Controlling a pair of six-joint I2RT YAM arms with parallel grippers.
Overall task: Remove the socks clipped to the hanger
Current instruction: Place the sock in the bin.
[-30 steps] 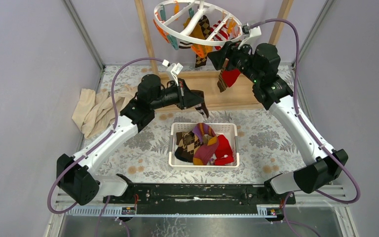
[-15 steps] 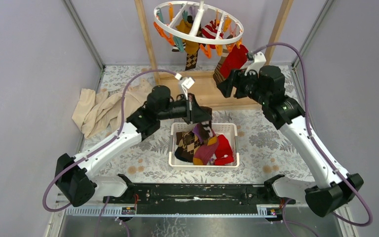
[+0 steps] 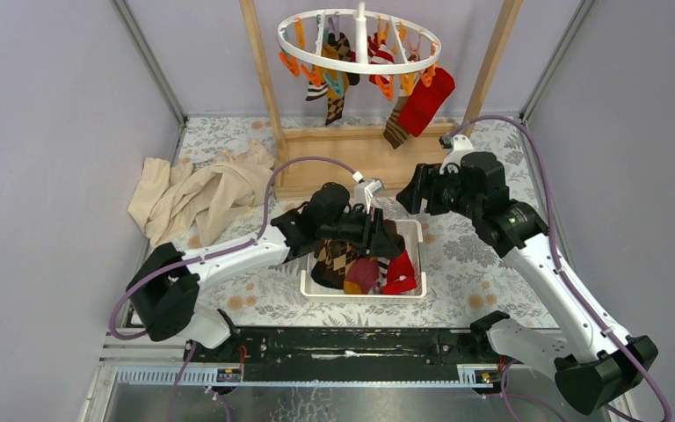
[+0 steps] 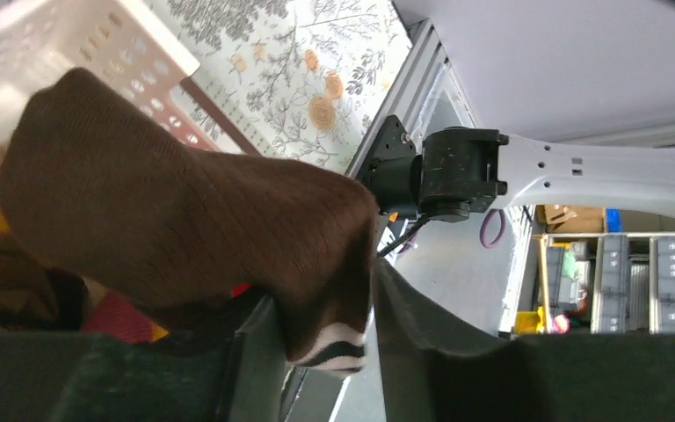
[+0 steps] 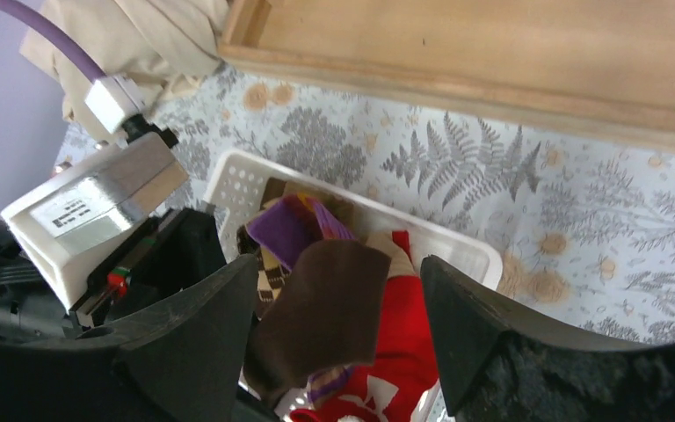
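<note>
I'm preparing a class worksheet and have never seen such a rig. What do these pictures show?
These are two robot arms bolted to a table. The overhead picture looks down from behind them; the other two come from cameras on each wrist. A white hanger hangs by a wooden frame, with socks clipped on. On the table lie a white basket of socks and a beige cloth. The left end effector is over the basket with a brown sock between its fingers; whether it grips is unclear. The right end effector is open and empty.
</note>
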